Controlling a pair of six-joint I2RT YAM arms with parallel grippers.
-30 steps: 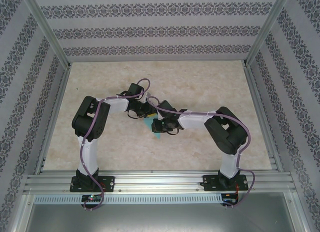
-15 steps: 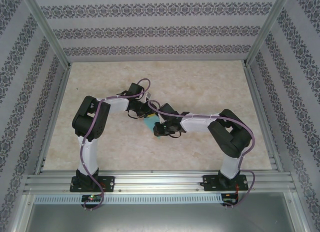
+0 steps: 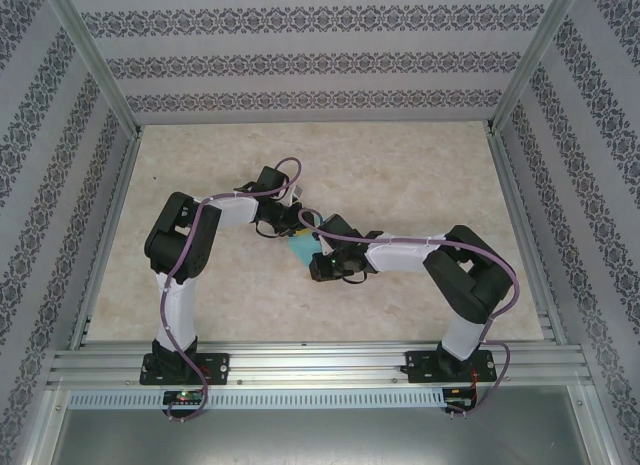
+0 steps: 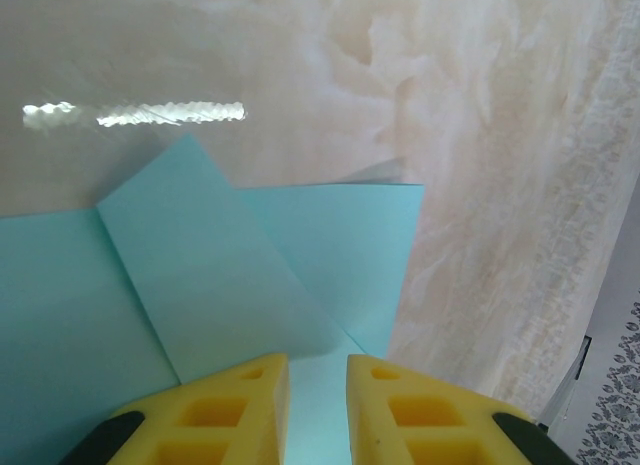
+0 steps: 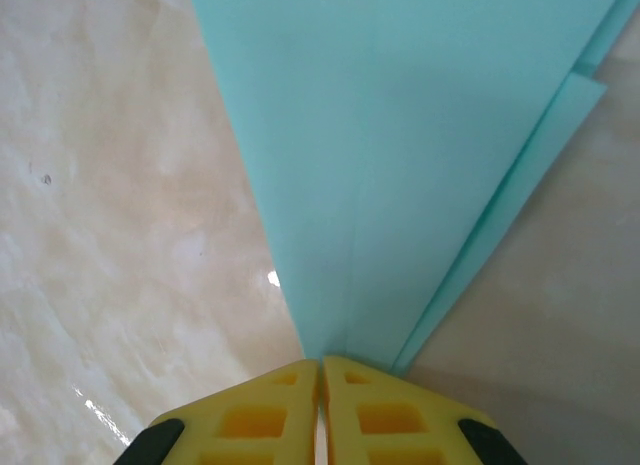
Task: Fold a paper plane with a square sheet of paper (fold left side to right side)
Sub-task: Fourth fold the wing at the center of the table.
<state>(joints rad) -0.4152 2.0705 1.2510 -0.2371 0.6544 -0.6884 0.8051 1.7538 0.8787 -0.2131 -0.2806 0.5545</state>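
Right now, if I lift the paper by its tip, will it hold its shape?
Probably floppy: the paper looks thin, and the right hand would pinch only its tip, so the wide end would likely sag. Its folded layers sit offset along one edge and may splay. It should slide easily on the smooth table.

paper (image 3: 299, 247) on table (image 3: 420, 165), between left tool (image 4: 318, 365), right tool (image 5: 320, 367)

arms (image 3: 225, 210) crowd centre; far table (image 3: 400, 155) free.
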